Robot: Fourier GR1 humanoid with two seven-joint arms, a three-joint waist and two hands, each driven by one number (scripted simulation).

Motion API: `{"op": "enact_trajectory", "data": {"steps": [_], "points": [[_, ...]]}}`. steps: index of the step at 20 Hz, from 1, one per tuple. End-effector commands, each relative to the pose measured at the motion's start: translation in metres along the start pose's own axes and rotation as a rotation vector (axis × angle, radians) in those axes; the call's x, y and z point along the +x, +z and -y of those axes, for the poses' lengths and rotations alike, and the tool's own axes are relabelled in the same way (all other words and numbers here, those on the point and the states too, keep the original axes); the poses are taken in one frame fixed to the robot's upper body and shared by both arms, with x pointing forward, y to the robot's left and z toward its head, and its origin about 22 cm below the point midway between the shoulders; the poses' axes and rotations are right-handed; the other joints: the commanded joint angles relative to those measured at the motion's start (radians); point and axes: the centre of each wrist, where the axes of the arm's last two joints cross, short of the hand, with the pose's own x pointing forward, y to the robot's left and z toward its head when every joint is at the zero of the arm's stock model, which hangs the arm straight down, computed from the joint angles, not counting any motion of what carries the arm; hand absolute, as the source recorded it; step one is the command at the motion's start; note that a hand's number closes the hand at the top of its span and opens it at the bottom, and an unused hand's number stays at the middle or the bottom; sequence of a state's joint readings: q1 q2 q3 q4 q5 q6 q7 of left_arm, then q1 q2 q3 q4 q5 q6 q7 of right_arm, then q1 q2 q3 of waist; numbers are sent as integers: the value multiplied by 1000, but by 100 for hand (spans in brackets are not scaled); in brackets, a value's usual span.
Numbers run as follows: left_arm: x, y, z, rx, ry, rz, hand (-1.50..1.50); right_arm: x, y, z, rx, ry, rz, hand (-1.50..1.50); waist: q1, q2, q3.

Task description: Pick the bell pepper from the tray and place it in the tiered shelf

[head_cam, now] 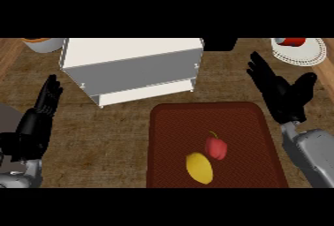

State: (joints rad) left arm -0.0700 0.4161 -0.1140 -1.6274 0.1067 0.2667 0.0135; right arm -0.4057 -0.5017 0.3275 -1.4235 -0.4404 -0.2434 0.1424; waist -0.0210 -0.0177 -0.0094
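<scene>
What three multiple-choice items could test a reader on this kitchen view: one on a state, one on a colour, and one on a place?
1. In what state are the left hand and the right hand?
A) both open, holding nothing
B) both shut on fruit
C) one open, one shut

2. What colour is the tiered shelf?
A) black
B) white
C) green

3. Where does the bell pepper lie?
A) in the tiered shelf
B) in the left hand
C) on the tray, beside a yellow fruit

Answers:
1 A, as the fingers of both hands are straight and hold nothing.
2 B, as its top and walls are white.
3 C, as the red pepper rests on the dark red tray, below the shelf in the view.
</scene>
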Motion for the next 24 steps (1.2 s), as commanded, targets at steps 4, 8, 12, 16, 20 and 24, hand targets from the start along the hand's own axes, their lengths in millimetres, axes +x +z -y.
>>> {"op": "enact_trajectory", "data": {"steps": [4,8,12,16,20,24], "points": [[-53,35,-3,48,89,-371,0,12,34,47,-348,353,206,150,-73,-11,2],[-80,60,-1,94,175,-561,0,-42,73,123,-689,632,-113,150,-150,3,-7],[-82,54,-6,50,208,-618,0,-62,118,61,-766,446,-54,-150,-114,-7,5],[-82,35,-13,27,241,-602,0,-61,174,22,-654,484,-9,-150,-82,4,4],[-82,34,-4,-21,236,-597,0,-36,212,-1,-529,501,-52,-150,-42,11,2],[-79,45,-1,-60,223,-593,0,-13,239,-20,-479,524,-108,-150,-7,12,2]]}}
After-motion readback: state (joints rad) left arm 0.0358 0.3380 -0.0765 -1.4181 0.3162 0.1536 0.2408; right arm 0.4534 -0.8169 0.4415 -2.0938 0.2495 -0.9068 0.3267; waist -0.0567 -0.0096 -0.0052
